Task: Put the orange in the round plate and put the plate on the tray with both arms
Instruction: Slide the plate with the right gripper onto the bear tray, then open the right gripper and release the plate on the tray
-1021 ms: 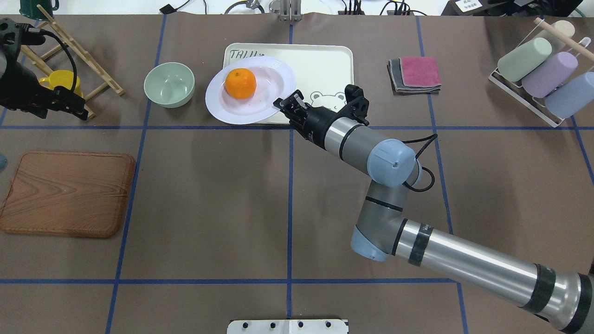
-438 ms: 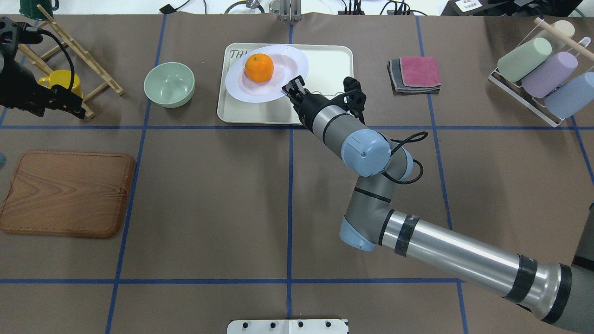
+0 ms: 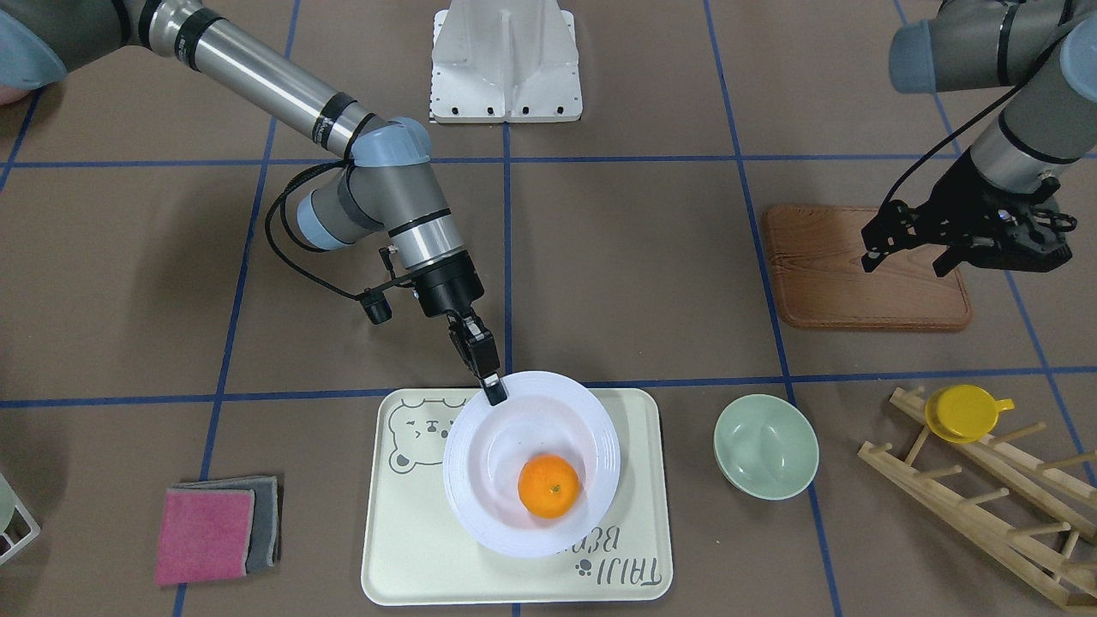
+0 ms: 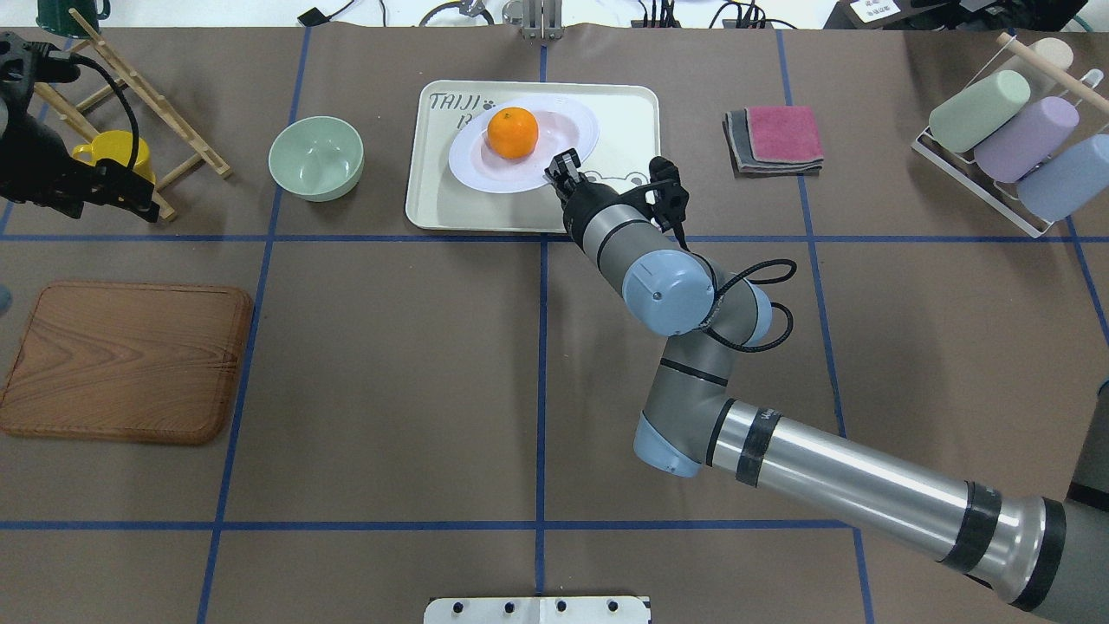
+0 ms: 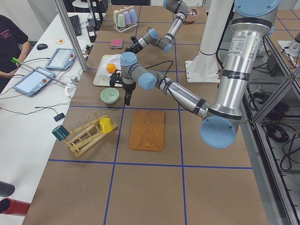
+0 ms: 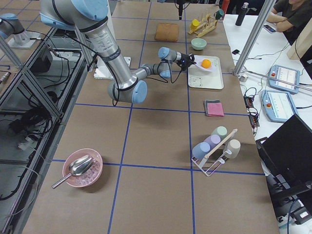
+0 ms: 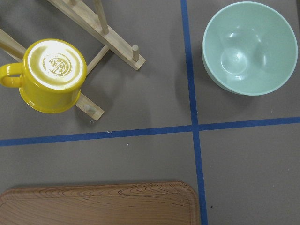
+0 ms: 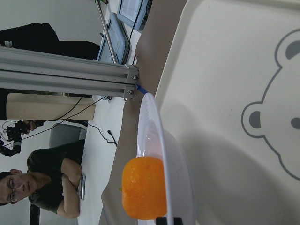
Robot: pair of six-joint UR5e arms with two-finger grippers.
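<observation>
Nearest the robot's base, a white mount plate (image 4: 537,609) sits at the table edge. The right arm reaches out from there across the brown mat. A wooden cutting board (image 4: 121,360) lies flat on the robot's left side.

Next out is the left gripper (image 4: 147,204). It hangs over the mat between the board and the peg rack (image 4: 165,121), well apart from the tray. Its fingers stand wide open, though the wrist view shows none of them, only the yellow mug (image 7: 49,75), green bowl (image 7: 251,47) and the board's edge below. The mug hangs upside down on the rack.

Further out, the right gripper (image 4: 561,165) is pinched narrow on the near rim of the round white plate (image 4: 485,169), one fingertip above the rim and one below. The orange (image 4: 512,133) sits inside the plate, a bit off centre toward the far side. The plate is over the cream tray (image 4: 624,113), within its outline, covering part of the printed lettering, with the bear drawing beside it mostly uncovered. The right wrist view shows a shadow on the tray under the plate, so it looks held a little above the tray. Can't tell if its far edge touches.

The green bowl sits just beside the tray on the robot's left. Folded cloths (image 4: 775,139), pink on grey, lie on its right. At the far right corner is a wire rack (image 4: 962,169) with pastel cups.
</observation>
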